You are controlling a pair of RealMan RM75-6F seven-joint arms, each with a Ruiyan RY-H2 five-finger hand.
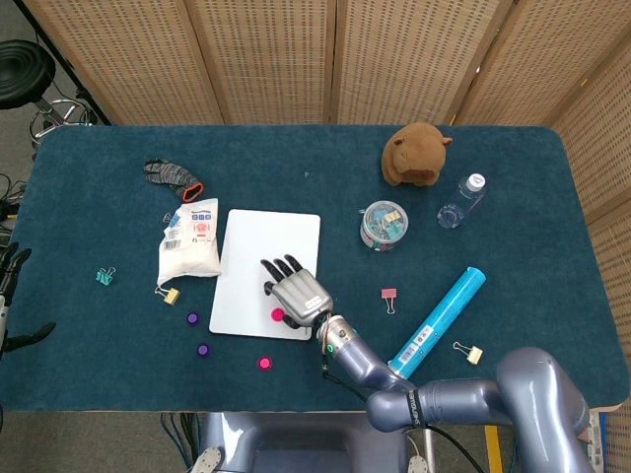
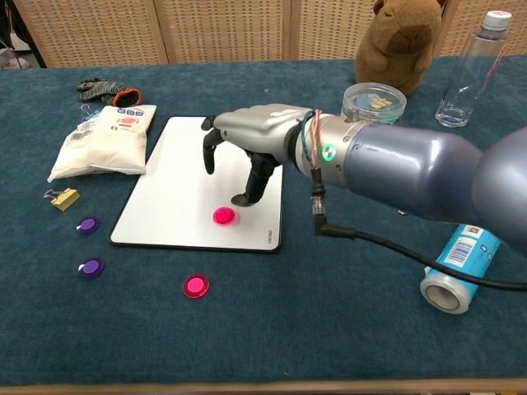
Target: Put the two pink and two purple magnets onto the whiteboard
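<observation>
One pink magnet [image 2: 223, 216] [image 1: 278, 315] lies on the whiteboard [image 2: 181, 164] [image 1: 266, 251] near its front edge. Just above and beyond it hovers my right hand [image 2: 255, 144] [image 1: 294, 294], fingers apart and pointing down, holding nothing. A second pink magnet [image 2: 195, 286] [image 1: 264, 363] sits on the blue cloth in front of the board. Two purple magnets [image 2: 87, 225] [image 2: 90, 267] lie on the cloth left of the board's front corner. My left hand [image 1: 10, 286] shows only at the left edge of the head view, off the table, fingers spread.
A white bag [image 2: 103, 140] and a yellow binder clip [image 2: 63, 198] lie left of the board, with a glove [image 2: 103, 87] behind them. A clip jar [image 2: 372, 103], plush toy [image 2: 403, 37] and bottle [image 2: 473, 66] stand at the back right. A blue tube [image 2: 457, 267] lies front right.
</observation>
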